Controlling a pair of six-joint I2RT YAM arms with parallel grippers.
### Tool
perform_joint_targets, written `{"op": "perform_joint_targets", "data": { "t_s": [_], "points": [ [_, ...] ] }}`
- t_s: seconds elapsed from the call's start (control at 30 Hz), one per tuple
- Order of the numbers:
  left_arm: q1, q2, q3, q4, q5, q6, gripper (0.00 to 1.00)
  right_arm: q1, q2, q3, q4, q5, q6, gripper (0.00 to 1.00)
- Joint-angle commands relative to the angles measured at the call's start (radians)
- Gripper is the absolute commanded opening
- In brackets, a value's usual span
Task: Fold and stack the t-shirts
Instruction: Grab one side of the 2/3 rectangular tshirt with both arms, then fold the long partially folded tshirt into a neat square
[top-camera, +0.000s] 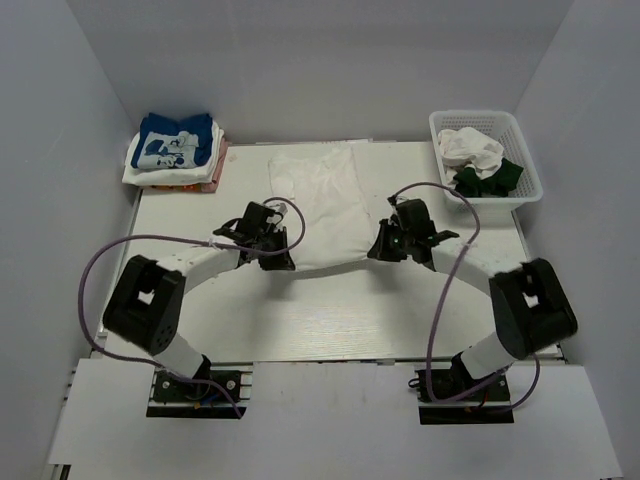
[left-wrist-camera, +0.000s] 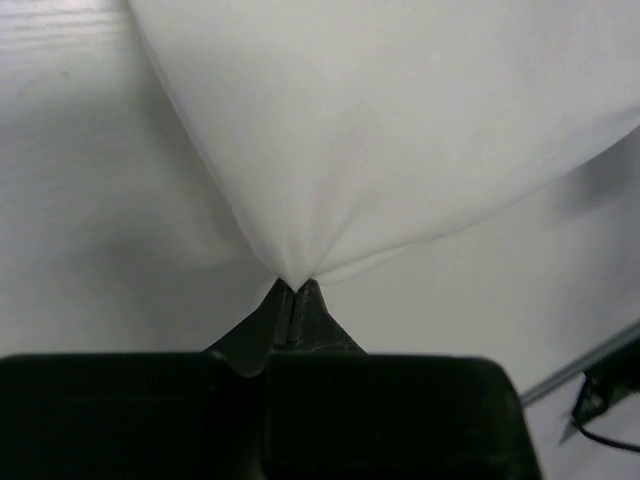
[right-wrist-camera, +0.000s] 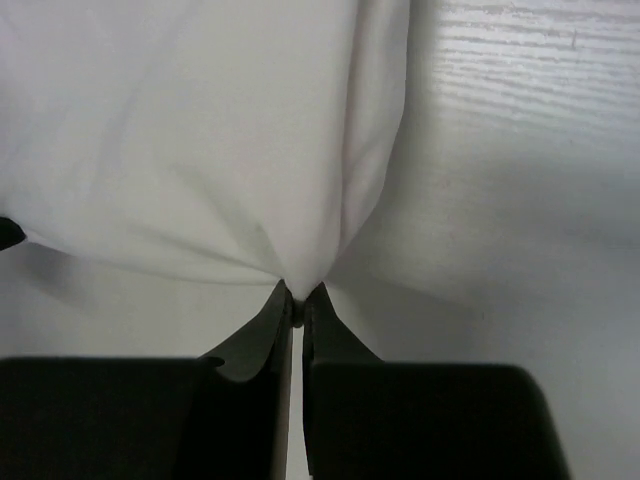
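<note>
The left gripper (left-wrist-camera: 295, 298) and right gripper (right-wrist-camera: 298, 300) each pinch a near corner of the white shirt (top-camera: 325, 200) lying flat on the table (top-camera: 330, 320), likely to lift that edge evenly for a fold.

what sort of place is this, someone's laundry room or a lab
Probably a lab test cell, not a home: white walls box in a table, the left arm and right arm are bolted at its near edge, and a stack of folded t-shirts and a clothes basket sit at the far corners.
</note>
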Motion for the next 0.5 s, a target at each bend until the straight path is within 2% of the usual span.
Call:
{"op": "perform_joint_targets", "data": {
  "t_s": [0.0,0.1,0.27,0.47],
  "points": [
    [-0.022,-0.153,-0.012,-0.027,0.089,-0.006,0.0,0.004,-0.182,-0.036,-0.127,-0.015,-0.014,0.0],
    [-0.045,-0.223,-0.012,-0.048,0.133,-0.033,0.0,0.008,-0.303,-0.053,-0.186,-0.026,0.027,0.0],
    [-0.045,-0.358,0.04,-0.095,0.051,-0.053,0.0,0.01,-0.438,0.002,-0.195,-0.054,0.044,0.0],
    [-0.03,-0.329,0.146,-0.108,-0.053,-0.109,0.0,0.002,-0.38,0.169,-0.218,-0.009,0.063,0.0]
  ]
}}
